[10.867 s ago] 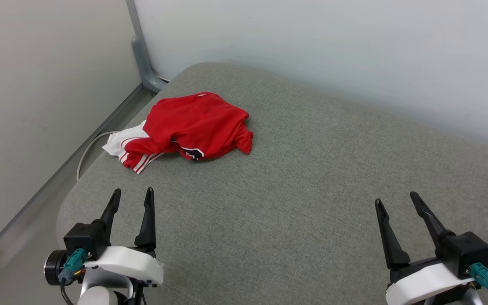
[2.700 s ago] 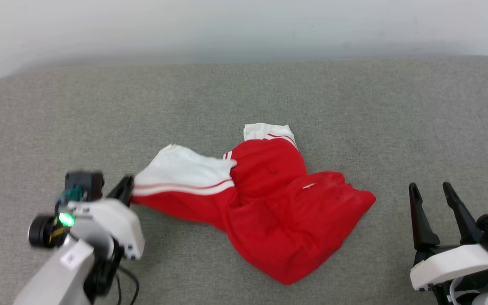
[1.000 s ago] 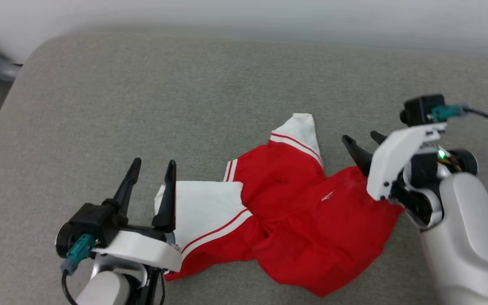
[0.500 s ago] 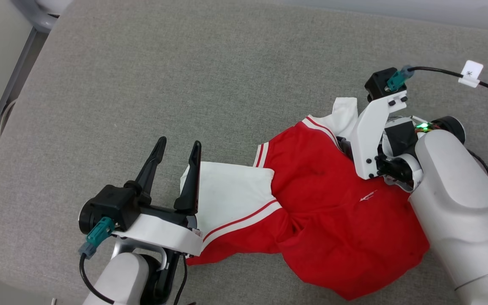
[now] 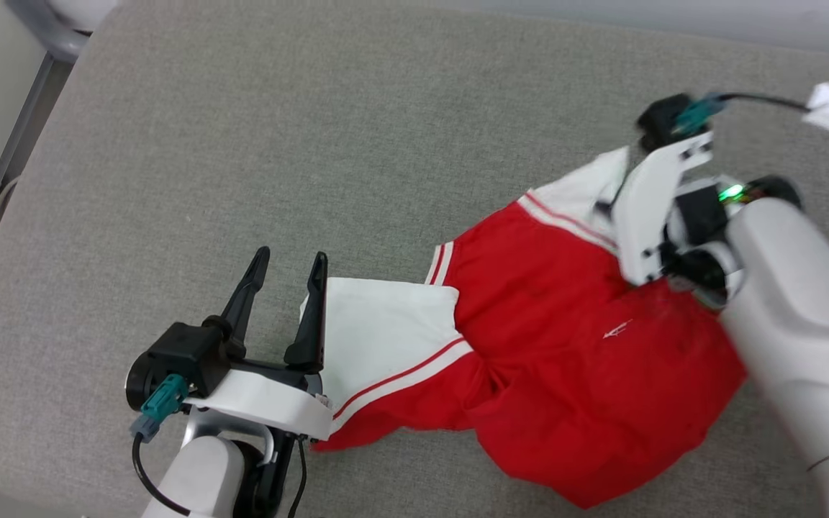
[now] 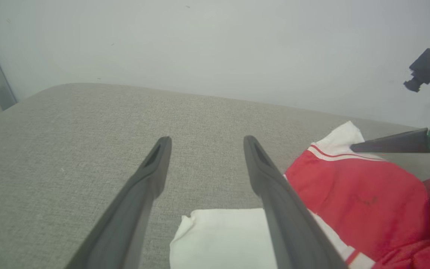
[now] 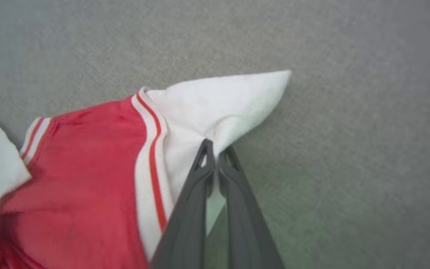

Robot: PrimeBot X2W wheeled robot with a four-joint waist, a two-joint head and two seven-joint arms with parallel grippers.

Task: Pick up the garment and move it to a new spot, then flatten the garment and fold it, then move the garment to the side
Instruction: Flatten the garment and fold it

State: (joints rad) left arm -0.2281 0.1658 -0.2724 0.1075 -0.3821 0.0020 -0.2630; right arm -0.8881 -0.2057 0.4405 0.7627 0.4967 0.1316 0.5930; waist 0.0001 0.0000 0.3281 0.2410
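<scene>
Grip status: the right gripper (image 7: 215,151) is closed on the white end of the far sleeve (image 7: 218,101), its fingertips pinching a fold of the cloth. The left gripper (image 5: 291,253) stands wide and holds nothing.

Location: the garment (image 5: 565,338), a red jersey T-shirt, lies crumpled on the grey cushion (image 5: 242,144). Its bunched body sits to the robot's right of centre.

Governing relation: the sleeve-to-sleeve axis runs diagonally in the head view. It goes from the near sleeve (image 5: 386,324) at lower centre up to the far sleeve (image 5: 587,191) at the right gripper (image 5: 610,207).

- The near sleeve lies immediately to the right of the left gripper.
- In the left wrist view its white edge (image 6: 222,239) passes under the right-hand finger and reaches partly into the gap of the left gripper (image 6: 206,140).

Judgement: the left arm is nearer the free sleeve. Spreading the garment probably calls for a short shift to the right, then closing on that edge.
</scene>
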